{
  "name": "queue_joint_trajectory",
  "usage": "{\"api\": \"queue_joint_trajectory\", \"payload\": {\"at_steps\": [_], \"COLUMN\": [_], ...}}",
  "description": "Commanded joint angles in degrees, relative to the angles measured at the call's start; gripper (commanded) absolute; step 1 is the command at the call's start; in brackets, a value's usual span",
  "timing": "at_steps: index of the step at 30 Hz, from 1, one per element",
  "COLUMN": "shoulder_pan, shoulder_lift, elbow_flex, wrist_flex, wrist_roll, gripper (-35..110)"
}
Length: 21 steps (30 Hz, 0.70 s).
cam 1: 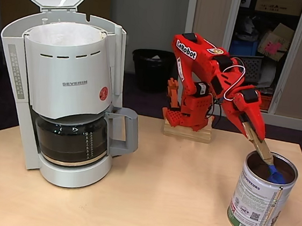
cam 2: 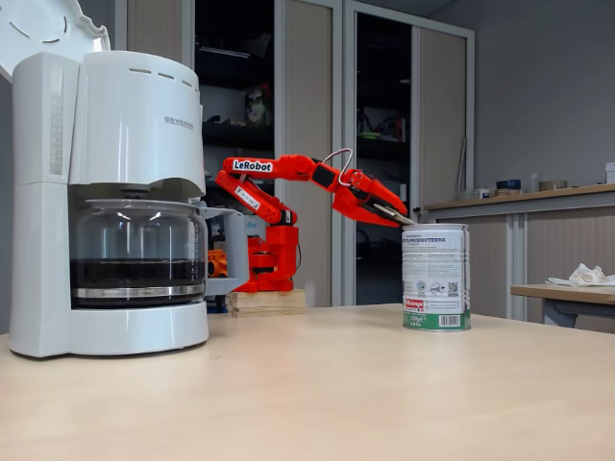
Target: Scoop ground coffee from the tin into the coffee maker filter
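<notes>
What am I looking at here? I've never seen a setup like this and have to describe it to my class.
The red machine is a small robot arm bolted to a wooden block on a table. Both pictures come from cameras that stand still: one looks down from in front, the other sits low at table level, side on. On the table stand a white coffee maker, lid open, with a paper filter in its top and a glass carafe below, and an open metal tin. The arm's gripper reaches down towards the tin, with a blue scoop at its tip.
</notes>
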Motion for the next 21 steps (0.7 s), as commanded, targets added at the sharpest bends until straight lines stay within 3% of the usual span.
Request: {"api": "queue_joint_trajectory", "payload": {"at_steps": [1,14,21], "shoulder_pan": [-1.0,7.9,7.6], "shoulder_lift": [0.0,-3.2,-6.6], "elbow_flex": [-5.5,-15.9,-19.9], "wrist_flex": [6.1,16.3,21.4], "wrist_roll": [-8.8,-18.5,-26.9], "gripper": [0,0,0]}}
